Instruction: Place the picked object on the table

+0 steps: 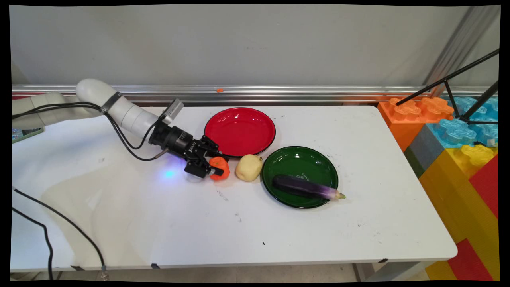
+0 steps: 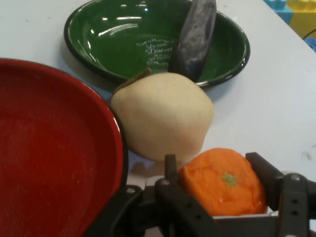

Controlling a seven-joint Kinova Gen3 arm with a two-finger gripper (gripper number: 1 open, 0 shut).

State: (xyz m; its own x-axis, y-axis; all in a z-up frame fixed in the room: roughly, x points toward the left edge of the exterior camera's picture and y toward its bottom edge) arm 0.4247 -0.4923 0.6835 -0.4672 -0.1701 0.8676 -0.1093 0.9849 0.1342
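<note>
My black gripper lies low over the table, just in front of the red plate, and is shut on an orange toy fruit. In the hand view the orange fruit sits between the two fingers, pressed from both sides. Right beside it is a pale yellow round fruit, also seen close ahead in the hand view. Beyond that stands a green plate with a purple eggplant lying in it.
The red plate is empty and fills the hand view's left. Large coloured toy blocks stand off the table's right end. Black cables trail over the table's left front. A metal rail runs along the back edge.
</note>
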